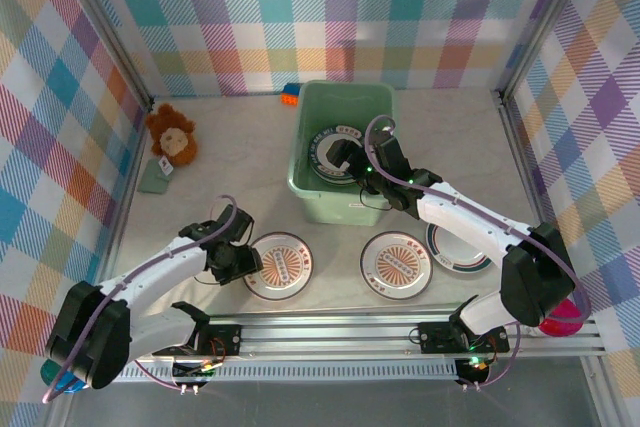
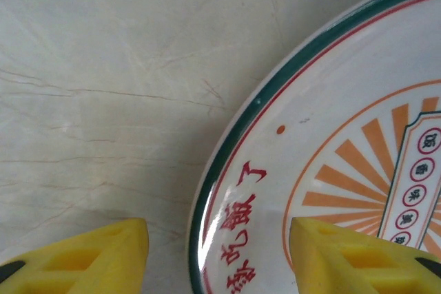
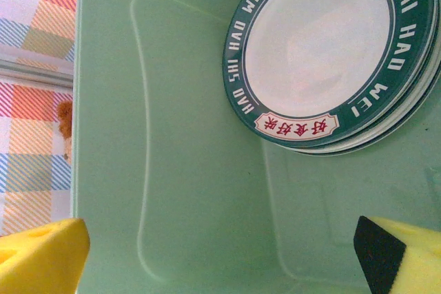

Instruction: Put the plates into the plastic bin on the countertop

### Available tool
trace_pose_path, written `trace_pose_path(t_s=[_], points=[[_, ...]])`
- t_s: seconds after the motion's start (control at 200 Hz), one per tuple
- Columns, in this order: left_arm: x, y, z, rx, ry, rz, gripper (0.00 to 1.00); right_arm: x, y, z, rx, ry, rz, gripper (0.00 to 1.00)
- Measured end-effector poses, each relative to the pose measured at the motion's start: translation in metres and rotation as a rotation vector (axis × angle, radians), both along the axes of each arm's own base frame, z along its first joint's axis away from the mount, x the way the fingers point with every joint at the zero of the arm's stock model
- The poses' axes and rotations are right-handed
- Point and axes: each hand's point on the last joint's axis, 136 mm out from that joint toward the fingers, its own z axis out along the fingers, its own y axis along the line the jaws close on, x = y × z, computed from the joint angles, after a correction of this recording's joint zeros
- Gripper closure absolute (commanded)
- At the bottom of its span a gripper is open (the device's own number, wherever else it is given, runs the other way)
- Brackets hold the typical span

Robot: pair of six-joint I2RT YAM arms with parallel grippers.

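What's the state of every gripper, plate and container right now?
left gripper: open, straddling the left sunburst plate's rim
right gripper: open, empty, over the plastic bin
plastic bin: upright, holds plate stack
plate stack: lying in bin, teal-rimmed one on top
left sunburst plate: face up on countertop
middle sunburst plate: face up on countertop
right teal-rimmed plate: on countertop, partly under right arm
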Motion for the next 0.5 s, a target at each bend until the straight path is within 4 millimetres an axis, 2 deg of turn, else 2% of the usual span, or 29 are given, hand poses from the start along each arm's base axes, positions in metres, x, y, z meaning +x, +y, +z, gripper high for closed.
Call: trace_pose_path(t_s=[0.15, 0.345, 0.5], points=[[-0.0022, -0.002, -0.006, -0.013, 0.004, -0.007, 0.46, 0.0, -0.0001, -0.0001, 0.0, 0.0, 0.0, 0.01], [-0.0046, 0.0029, -0.0079, 0.011, 0.011, -0.002, 0.65, 0.0, 0.0, -0.0001, 0.0, 0.001, 0.0, 0.01], [0.0002, 0.0016, -0.0069, 0.006, -0.007, 0.007, 0.74, -0.0001, -0.0001, -0.0002, 0.001, 0.002, -0.002, 0.01]])
